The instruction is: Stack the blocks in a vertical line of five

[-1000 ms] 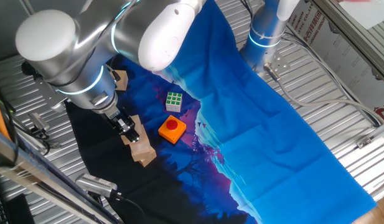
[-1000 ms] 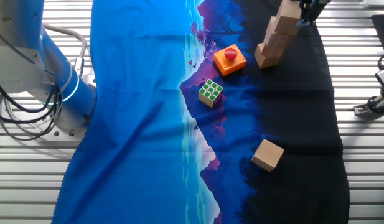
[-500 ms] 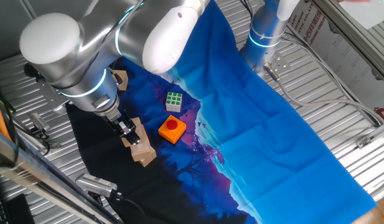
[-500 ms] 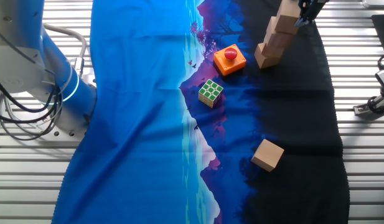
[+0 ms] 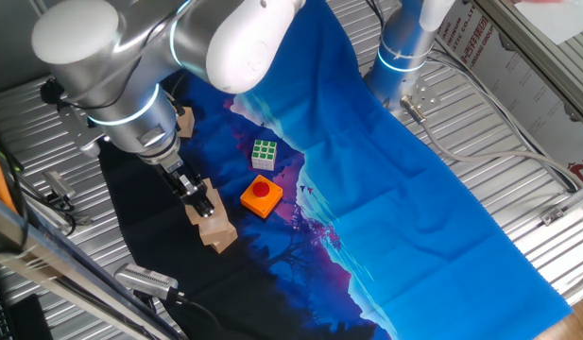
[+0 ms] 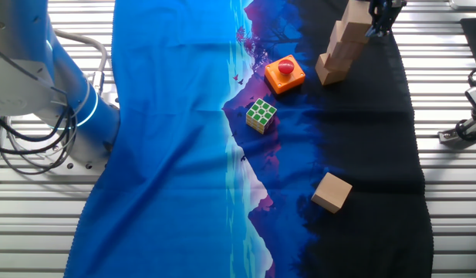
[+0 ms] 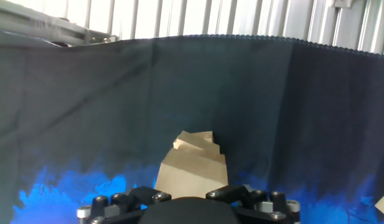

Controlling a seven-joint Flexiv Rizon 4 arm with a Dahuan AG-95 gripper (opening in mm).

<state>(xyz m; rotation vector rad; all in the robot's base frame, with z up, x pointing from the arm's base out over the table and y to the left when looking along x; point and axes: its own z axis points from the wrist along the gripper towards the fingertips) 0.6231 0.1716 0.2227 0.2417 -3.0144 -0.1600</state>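
The tool [image 5: 198, 195] sits at the top of a stack of blocks [image 6: 339, 51] on the dark end of the cloth [image 6: 176, 154]; its fingers are apart. One loose block [image 6: 332, 192] lies well apart, near the cloth's edge.

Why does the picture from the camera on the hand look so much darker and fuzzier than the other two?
Hand view: it sits close above the stack of blocks, so the wood and the dark cloth look soft and dim. One fixed view: bright, with glare on the arm's white shell. The other fixed view: evenly lit, and the puzzle cube is sharp.
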